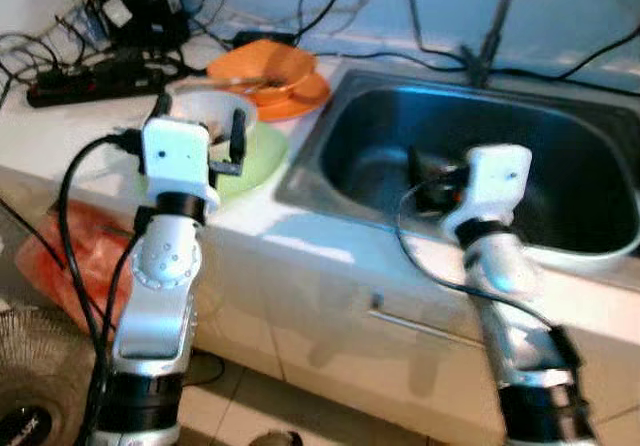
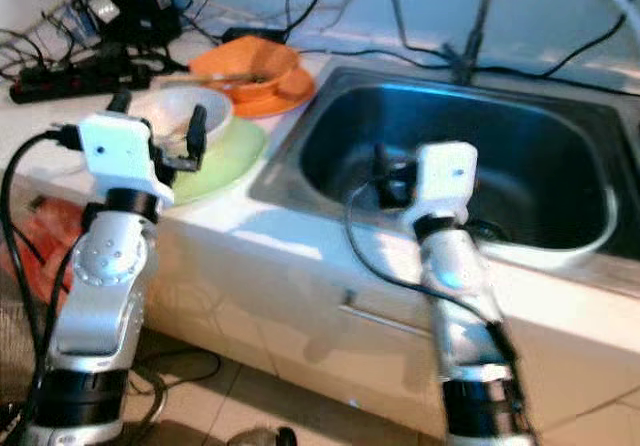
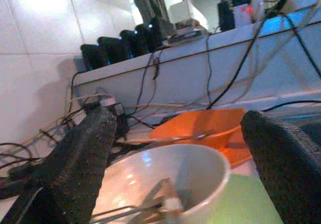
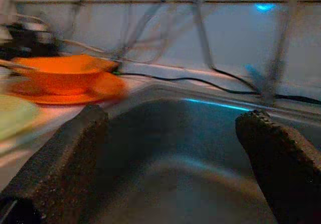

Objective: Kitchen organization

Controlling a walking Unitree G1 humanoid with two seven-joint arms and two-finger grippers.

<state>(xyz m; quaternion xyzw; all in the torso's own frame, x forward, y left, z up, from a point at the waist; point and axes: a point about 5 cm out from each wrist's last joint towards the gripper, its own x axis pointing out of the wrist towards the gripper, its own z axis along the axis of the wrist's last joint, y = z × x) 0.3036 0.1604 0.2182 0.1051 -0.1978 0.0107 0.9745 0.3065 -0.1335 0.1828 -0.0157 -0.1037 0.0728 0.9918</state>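
The left tool (image 3: 175, 179), fingers spread, hovers in front of the white bowl (image 1: 222, 108) near the counter's (image 1: 60, 131) front edge; the right tool (image 4: 175, 169), also spread, hangs over the sink (image 1: 560, 156).

A: The counter (image 1: 60, 131) is white; below it a white cabinet front (image 1: 330, 321) carries a metal handle (image 1: 420, 326); the floor (image 1: 250, 406) has pale tiles.

B: Yes; at twelve o'clock the wall (image 3: 40, 38) is white tile; black cables (image 1: 330, 6) hang over it; at ten o'clock lies a black power strip (image 1: 95, 81).
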